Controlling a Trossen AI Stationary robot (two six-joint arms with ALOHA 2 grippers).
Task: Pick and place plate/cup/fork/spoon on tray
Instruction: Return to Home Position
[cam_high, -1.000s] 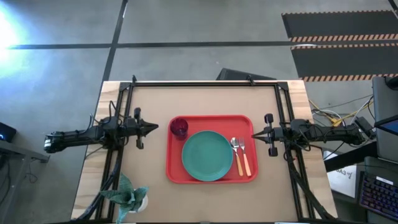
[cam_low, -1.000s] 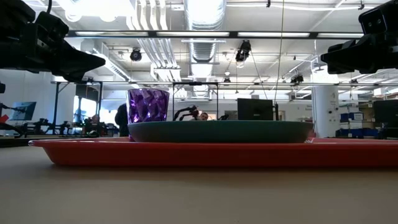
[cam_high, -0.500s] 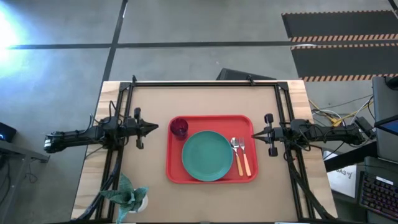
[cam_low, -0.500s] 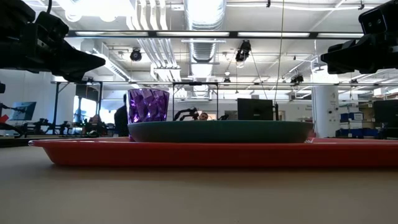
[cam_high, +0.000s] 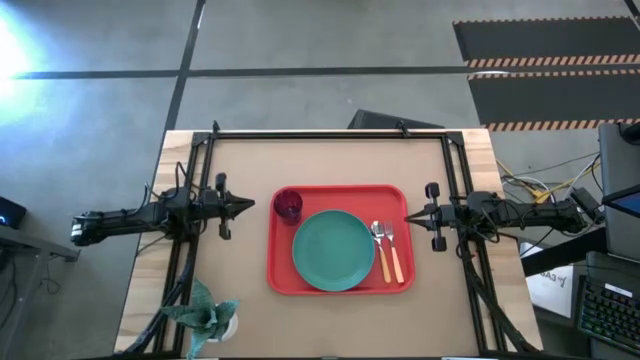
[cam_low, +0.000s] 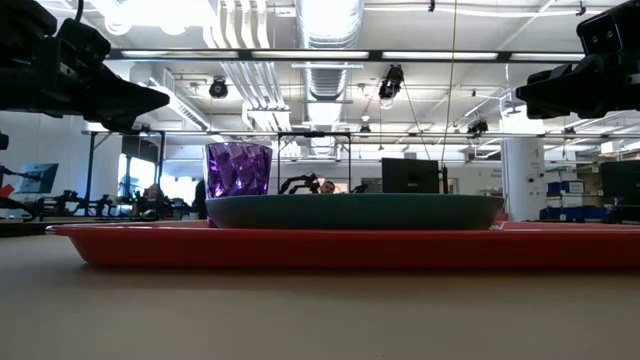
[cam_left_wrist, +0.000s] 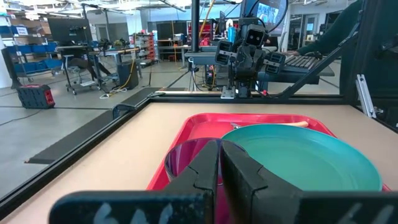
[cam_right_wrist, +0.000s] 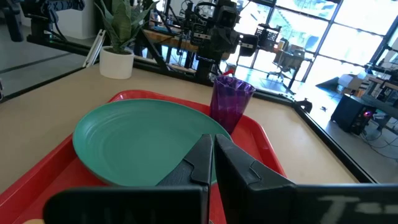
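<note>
Table (cam_high: 240, 160) as before; tray (cam_high: 279, 272) likewise

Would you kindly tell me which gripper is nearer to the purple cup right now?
Left. The left gripper hangs just outside the tray, beside the cup; the right gripper is at the tray's opposite side.

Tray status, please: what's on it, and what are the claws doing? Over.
Claws shut, empty: left claw and right claw parked either side of tray. On it: plate, cup, orange-handled cutlery. Nothing in the way.
</note>
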